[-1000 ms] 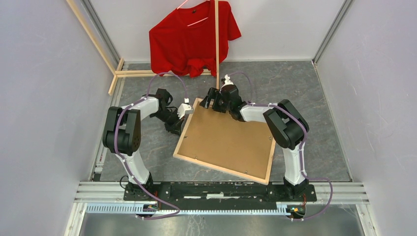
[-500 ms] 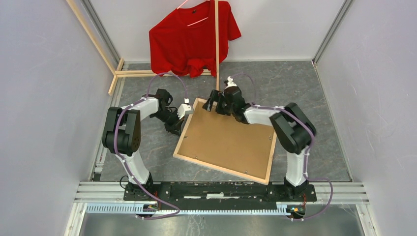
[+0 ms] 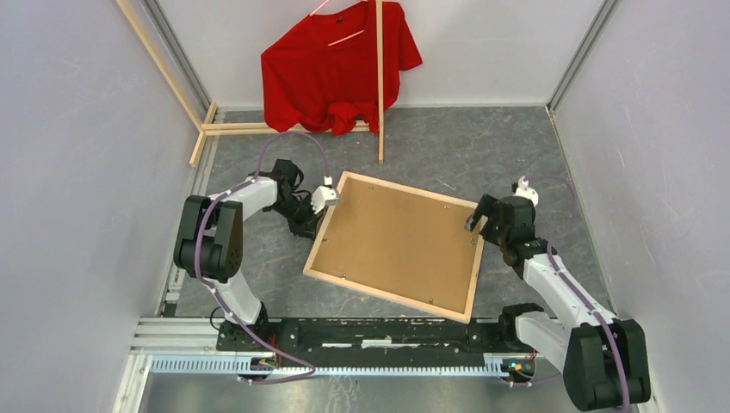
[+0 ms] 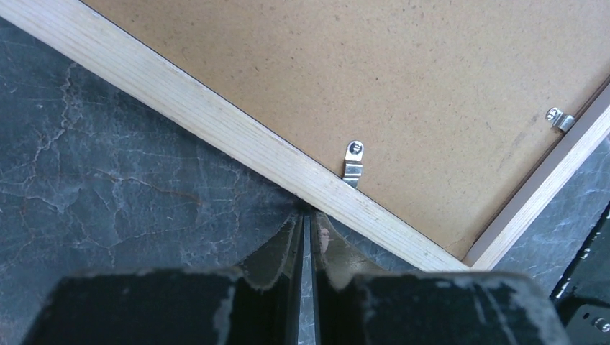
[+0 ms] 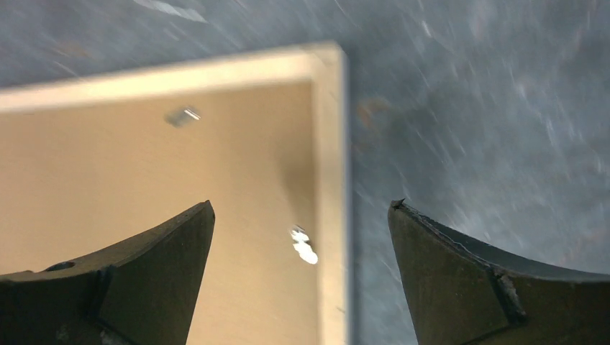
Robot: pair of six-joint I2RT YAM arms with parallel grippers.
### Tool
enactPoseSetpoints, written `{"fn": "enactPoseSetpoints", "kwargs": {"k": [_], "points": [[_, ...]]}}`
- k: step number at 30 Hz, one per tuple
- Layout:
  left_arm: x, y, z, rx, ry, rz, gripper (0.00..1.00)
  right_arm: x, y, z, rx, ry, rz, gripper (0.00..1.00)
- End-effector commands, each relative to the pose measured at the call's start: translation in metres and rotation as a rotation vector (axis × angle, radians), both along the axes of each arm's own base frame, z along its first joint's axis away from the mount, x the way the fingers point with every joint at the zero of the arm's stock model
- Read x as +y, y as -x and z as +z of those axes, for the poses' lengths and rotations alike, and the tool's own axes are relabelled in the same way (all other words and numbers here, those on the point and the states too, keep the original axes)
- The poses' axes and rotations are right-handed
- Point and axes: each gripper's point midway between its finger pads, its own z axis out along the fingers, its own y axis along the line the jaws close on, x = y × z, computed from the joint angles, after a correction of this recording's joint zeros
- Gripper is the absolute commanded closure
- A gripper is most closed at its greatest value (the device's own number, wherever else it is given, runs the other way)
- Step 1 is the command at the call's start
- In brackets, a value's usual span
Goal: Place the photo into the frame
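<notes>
The frame [image 3: 387, 297] lies face down on the grey floor, its pale wood rim around a brown backing board [image 3: 396, 241] held by small metal clips [image 4: 352, 162]. The photo is hidden. My left gripper [image 3: 315, 229] is shut, and its tips [image 4: 308, 215] rest against the outer side of the frame's left rim [image 4: 216, 122]. My right gripper [image 3: 479, 217] hangs open over the frame's right rim [image 5: 331, 144]. One of its fingers is above the board and the other above the floor, with nothing held between them [image 5: 302, 205].
A red T-shirt [image 3: 336, 64] hangs at the back on a rack of pale wooden poles [image 3: 380, 86], whose base bars [image 3: 237, 129] lie on the floor at the back left. Grey walls close in on both sides.
My right arm has swung from the frame's far corner round to its right edge, and its jaws have opened a little wider. The left arm and the frame have stayed put.
</notes>
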Motion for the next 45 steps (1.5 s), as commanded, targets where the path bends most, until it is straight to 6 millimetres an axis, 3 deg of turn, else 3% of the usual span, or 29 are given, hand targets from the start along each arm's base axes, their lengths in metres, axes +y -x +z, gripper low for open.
{"fn": "enactPoseSetpoints", "kwargs": {"k": [1, 3, 6, 13, 17, 23, 27, 31, 34, 37, 40, 45], "points": [[-0.001, 0.034, -0.015, 0.05, -0.056, -0.064, 0.85, -0.008, 0.034, -0.046, 0.144, 0.002, 0.029, 0.02], [-0.002, 0.043, -0.018, 0.06, -0.069, -0.085, 0.85, 0.0, 0.033, -0.054, 0.145, -0.048, 0.055, 0.02], [-0.007, 0.056, -0.021, 0.071, -0.086, -0.125, 0.85, 0.019, 0.02, -0.05, 0.113, -0.126, 0.116, 0.02], [-0.025, 0.09, -0.025, 0.096, -0.111, -0.247, 0.85, 0.044, -0.042, -0.022, 0.071, -0.2, 0.193, 0.02], [-0.034, 0.112, -0.024, 0.126, -0.128, -0.336, 0.85, 0.049, -0.066, -0.023, 0.108, -0.204, 0.212, 0.02], [-0.048, 0.148, -0.01, 0.204, -0.083, -0.469, 0.84, 0.067, -0.087, -0.04, 0.164, -0.244, 0.271, 0.02], [-0.052, 0.167, 0.001, 0.26, -0.061, -0.53, 0.78, 0.08, -0.111, -0.042, 0.184, -0.225, 0.316, 0.02], [-0.044, 0.165, 0.016, 0.247, -0.089, -0.55, 0.64, 0.078, -0.137, -0.034, 0.174, -0.191, 0.314, 0.02], [-0.03, 0.149, 0.036, 0.194, -0.101, -0.552, 0.53, 0.065, -0.159, -0.022, 0.165, -0.114, 0.271, 0.02], [-0.006, 0.114, 0.06, 0.147, -0.105, -0.497, 0.5, 0.047, -0.166, -0.004, 0.141, -0.052, 0.2, 0.02], [0.019, 0.048, 0.073, 0.061, -0.103, -0.33, 0.51, 0.033, -0.16, 0.015, 0.103, -0.006, 0.151, 0.02], [0.042, -0.081, 0.056, -0.082, -0.135, 0.138, 0.61, 0.032, -0.131, 0.03, 0.06, -0.043, 0.129, 0.02]]}}
